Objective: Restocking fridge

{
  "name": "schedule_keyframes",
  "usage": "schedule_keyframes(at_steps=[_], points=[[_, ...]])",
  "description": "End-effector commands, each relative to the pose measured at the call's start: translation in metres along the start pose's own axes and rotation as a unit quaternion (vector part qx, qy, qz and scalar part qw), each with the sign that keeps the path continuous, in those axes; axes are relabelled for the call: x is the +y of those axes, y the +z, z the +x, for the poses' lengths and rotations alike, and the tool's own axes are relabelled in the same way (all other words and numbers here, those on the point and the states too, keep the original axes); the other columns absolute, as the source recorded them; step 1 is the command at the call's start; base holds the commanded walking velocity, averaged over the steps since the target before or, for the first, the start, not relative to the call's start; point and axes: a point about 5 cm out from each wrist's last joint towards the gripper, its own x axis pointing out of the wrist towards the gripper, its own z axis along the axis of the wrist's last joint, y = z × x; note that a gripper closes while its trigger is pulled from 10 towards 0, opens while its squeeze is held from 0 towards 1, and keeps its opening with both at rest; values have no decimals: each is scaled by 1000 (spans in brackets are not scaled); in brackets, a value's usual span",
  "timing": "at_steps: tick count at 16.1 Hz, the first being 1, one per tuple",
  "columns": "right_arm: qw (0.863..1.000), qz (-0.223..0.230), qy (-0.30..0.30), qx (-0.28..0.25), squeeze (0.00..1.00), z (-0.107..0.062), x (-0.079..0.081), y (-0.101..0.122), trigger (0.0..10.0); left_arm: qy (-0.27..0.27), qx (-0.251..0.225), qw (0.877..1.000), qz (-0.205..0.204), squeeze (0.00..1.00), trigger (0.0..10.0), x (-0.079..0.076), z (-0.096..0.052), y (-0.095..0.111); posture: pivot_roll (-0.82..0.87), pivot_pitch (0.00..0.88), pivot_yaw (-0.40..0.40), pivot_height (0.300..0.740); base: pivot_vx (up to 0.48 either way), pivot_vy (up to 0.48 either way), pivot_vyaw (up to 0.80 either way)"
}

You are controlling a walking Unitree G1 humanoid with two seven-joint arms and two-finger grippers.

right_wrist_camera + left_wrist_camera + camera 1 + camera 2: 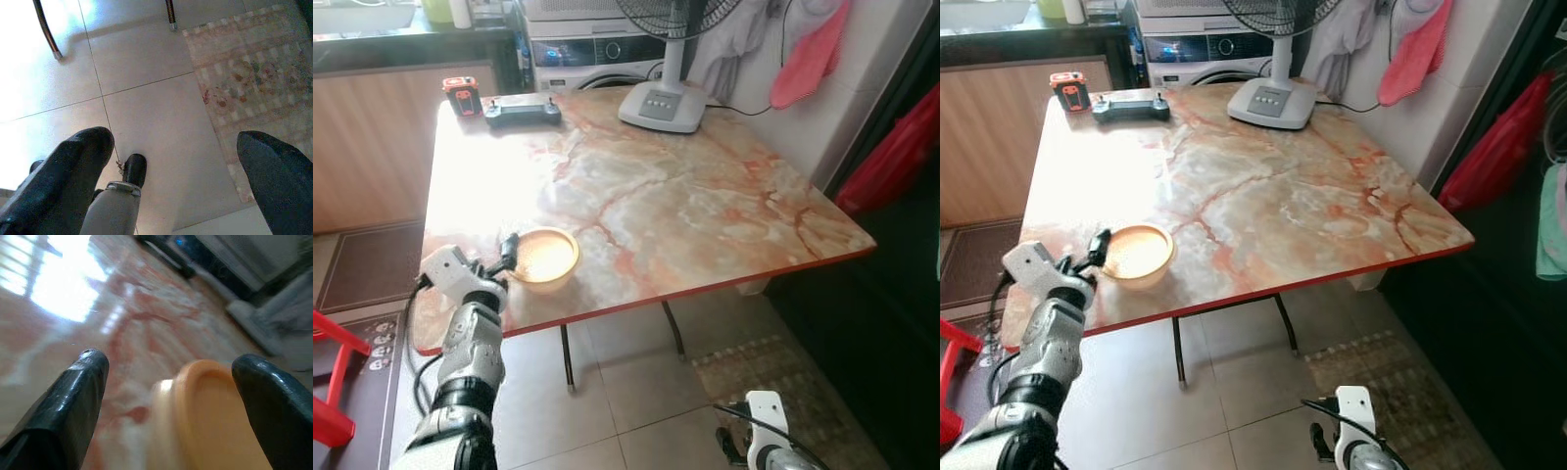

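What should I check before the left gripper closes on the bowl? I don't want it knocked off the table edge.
1. Left gripper open: ok, the left wrist view shows its fingers spread wide.
2. Bowl rim between the fingers: ok, one finger is outside the wall, the other over the inside.
3. Bowl upright on the table: ok, sitting flat near the front edge.
4. Bowl contents: cannot tell, glare washes out the inside.
5. Space around the bowl: ok, the remote and fan base are at the far side.
6. Right gripper out of the way: ok, open and hanging low over the floor.
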Motion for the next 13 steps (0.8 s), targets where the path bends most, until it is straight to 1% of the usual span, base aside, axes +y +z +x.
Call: schedule_keyframes(at_steps=[1,3,4,6,13], points=[[1000,-5,-4,0,0,0,-2,1,10000,-12,12,1000,-9,0,10000,-3,2,-1,12,0,-56,740,0,0,0],[1000,-6,-3,0,0,0,-2,1,10000,-28,26,999,-15,0,10000,-7,3,-7,10,0,-56,740,0,0,0],[1000,-3,-3,-2,0,0,-2,1,10000,-45,31,998,-21,0,10000,-10,2,-10,7,0,-54,740,0,0,0],[1000,-1,-2,-2,0,0,-2,1,10000,-55,34,997,-33,0,10000,-12,2,-11,7,0,-54,740,0,0,0],[1000,0,-1,-4,0,0,-1,2,10000,-60,50,997,-27,0,10000,-9,2,-16,2,0,-52,740,0,0,0]])
